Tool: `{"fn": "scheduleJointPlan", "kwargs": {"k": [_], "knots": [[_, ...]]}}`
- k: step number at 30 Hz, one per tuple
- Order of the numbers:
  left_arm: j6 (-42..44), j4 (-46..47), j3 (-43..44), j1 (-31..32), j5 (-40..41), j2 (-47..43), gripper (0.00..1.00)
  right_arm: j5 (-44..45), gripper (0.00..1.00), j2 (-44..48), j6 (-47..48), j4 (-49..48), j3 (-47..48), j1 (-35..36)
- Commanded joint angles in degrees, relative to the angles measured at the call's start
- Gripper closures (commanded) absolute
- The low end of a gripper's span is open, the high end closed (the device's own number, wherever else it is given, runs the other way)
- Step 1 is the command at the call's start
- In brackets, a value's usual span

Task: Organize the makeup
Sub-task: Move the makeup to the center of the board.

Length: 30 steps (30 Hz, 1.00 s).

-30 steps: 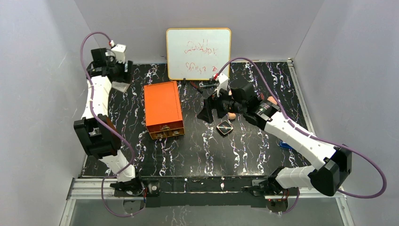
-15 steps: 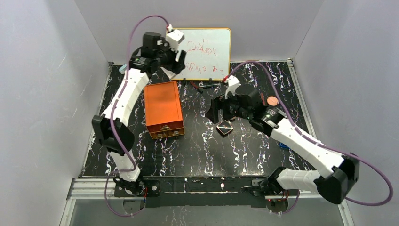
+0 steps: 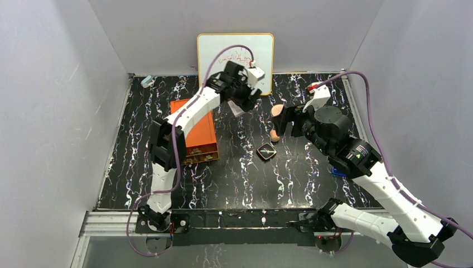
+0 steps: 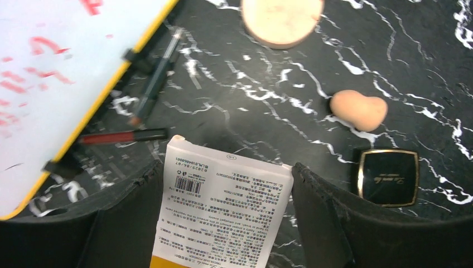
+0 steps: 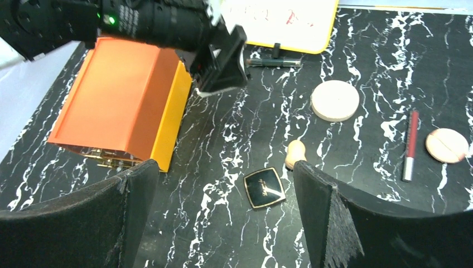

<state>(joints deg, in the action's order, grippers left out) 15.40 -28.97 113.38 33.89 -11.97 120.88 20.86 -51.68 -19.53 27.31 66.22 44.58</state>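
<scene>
Black marbled tabletop (image 3: 234, 184) carries the black compact (image 3: 266, 151) nearest the bases, the tan sponge (image 3: 274, 135) just beside it at its 12 o'clock and the peach disc (image 3: 277, 110) beyond, with the right gripper (image 3: 283, 120) hanging above them, spread wide and empty. Farther back, the left gripper (image 4: 226, 167), pinching a white packet (image 4: 223, 218), has swung within a second from the table's 10 o'clock corner over the orange box (image 3: 192, 128) to 12 o'clock, by the whiteboard (image 3: 235, 56) and two pencils (image 4: 150, 84). The packet looks bound for the gathered makeup.

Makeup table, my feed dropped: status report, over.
Left gripper shut on white packet, aloft by whiteboard. Right gripper open, empty, near compact. Sponge, compact loose on table. Nothing in the way.
</scene>
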Motion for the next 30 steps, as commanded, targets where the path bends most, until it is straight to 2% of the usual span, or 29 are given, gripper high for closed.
{"fn": "scheduleJointPlan", "kwargs": {"k": [1,13,24,25,29,30], "knots": [[0.0,0.2,3.2,3.3,1.8,0.9,1.00,2.6,0.02,-0.1,-0.4,2.4,1.4,-0.3],[-1.0,3.5,-2.6,6.1,6.9,6.4,1.00,2.2,0.02,0.3,-1.1,2.5,1.1,-0.3],[-3.1,7.4,-6.0,6.1,5.6,10.0,1.00,0.6,0.02,-0.9,-1.4,2.1,0.2,-0.3],[-3.1,7.4,-5.9,6.2,5.7,10.1,0.96,0.5,0.02,-1.1,-1.5,2.0,0.2,-0.3],[-2.7,7.4,-5.4,6.2,6.1,9.7,0.59,-0.1,0.02,-1.7,-1.5,1.8,-0.1,-0.3],[-2.6,7.4,-5.3,6.2,6.2,9.5,0.52,-0.4,0.02,-1.9,-1.6,1.7,-0.2,-0.2]]}}
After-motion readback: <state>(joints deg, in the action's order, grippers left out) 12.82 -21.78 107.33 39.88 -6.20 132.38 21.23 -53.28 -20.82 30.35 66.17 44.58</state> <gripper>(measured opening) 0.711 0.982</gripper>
